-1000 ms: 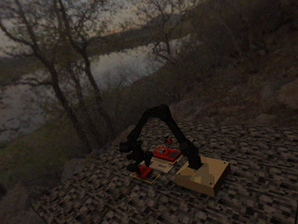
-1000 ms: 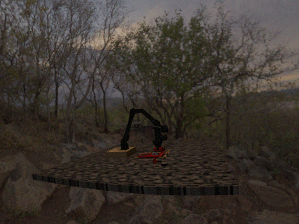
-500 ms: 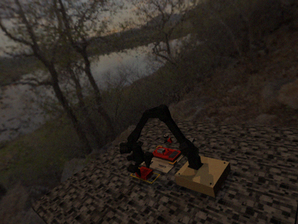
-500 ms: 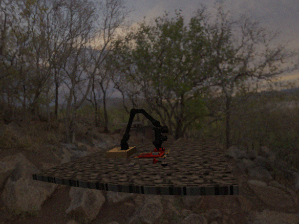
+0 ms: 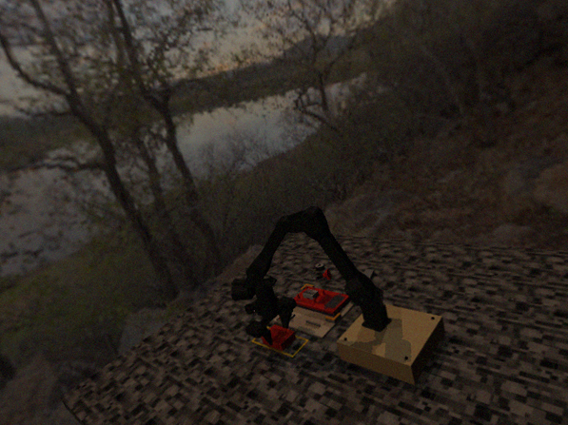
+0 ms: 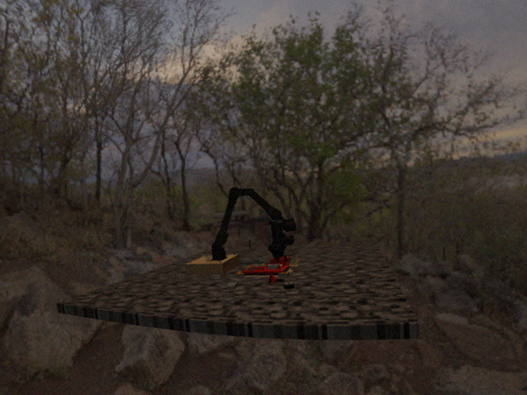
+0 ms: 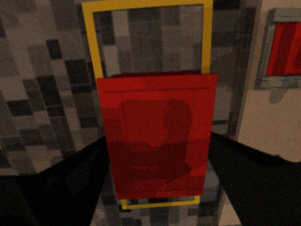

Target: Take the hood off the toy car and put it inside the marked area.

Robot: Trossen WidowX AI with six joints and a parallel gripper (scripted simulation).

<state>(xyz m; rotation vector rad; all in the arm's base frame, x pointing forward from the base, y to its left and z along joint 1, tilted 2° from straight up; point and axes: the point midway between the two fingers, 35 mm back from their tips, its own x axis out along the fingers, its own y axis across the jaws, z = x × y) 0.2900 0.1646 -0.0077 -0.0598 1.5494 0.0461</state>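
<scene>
The red hood (image 7: 157, 134) (image 5: 281, 335) is between my gripper's (image 7: 157, 160) (image 5: 272, 334) dark fingers, which are shut on its two sides. It sits low over the yellow marked rectangle (image 7: 146, 5) (image 5: 297, 349) on the table, covering the near half of it in the wrist view. The red toy car (image 5: 321, 299) (image 6: 265, 269) (image 7: 283, 49) stands on a pale mat (image 5: 311, 323) (image 7: 263, 118) to the right of the rectangle. In the exterior view the gripper (image 6: 277, 254) hangs just behind the car.
The arm's tan base block (image 5: 392, 344) (image 6: 212, 264) stands on the patterned table (image 5: 478, 342) (image 6: 346, 297) right of the car. A small red and dark loose part (image 5: 322, 270) (image 6: 281, 282) lies beyond the car.
</scene>
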